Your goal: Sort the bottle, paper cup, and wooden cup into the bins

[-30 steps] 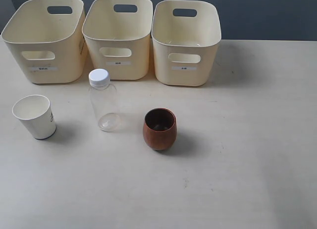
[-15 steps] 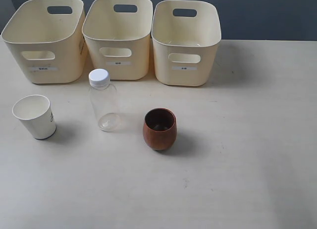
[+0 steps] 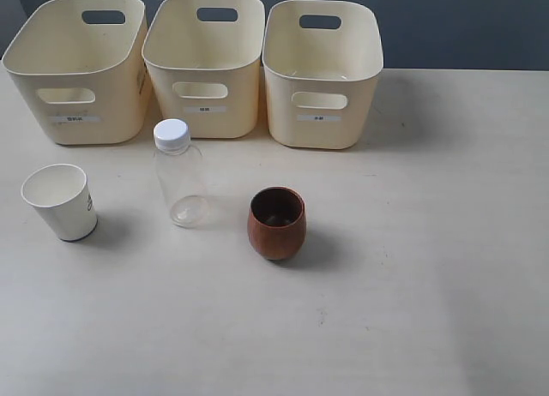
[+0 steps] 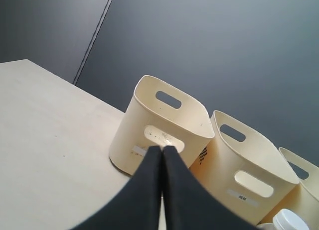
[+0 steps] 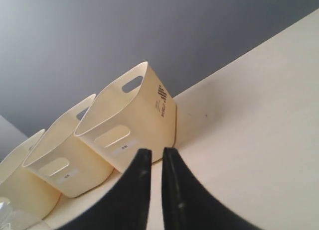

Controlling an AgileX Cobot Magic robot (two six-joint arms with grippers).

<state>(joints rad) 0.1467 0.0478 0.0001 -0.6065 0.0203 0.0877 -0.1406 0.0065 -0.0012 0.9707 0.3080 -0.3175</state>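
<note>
On the table, the bottle [image 3: 180, 175] stands upright between paper cup [image 3: 60, 201] at nine o'clock and wooden cup [image 3: 276, 222]; bins [image 3: 204, 66] at twelve. Left gripper [image 4: 162, 149] closed, empty, likely nearer; right gripper [image 5: 153, 154] barely parted, empty.

The exterior view looked down steeply from the front of the pale wooden table [image 3: 412, 267], taking in 3 cream plastic tubs with oval handle cutouts [image 3: 204, 66] along the far edge and the objects standing before them. The left wrist view sat low near the tabletop, tilted upward past its black gripper [image 4: 161, 151] toward the tubs and a dark grey wall [image 4: 224, 46]. The right wrist view was likewise low and tilted, facing the same row past its own black gripper [image 5: 155, 155] from the opposite end. All 3 views shared the tubs; the small clear plastic bottle's white screw cap [image 4: 290, 220] showed in the left wrist view and the exterior view.
</note>
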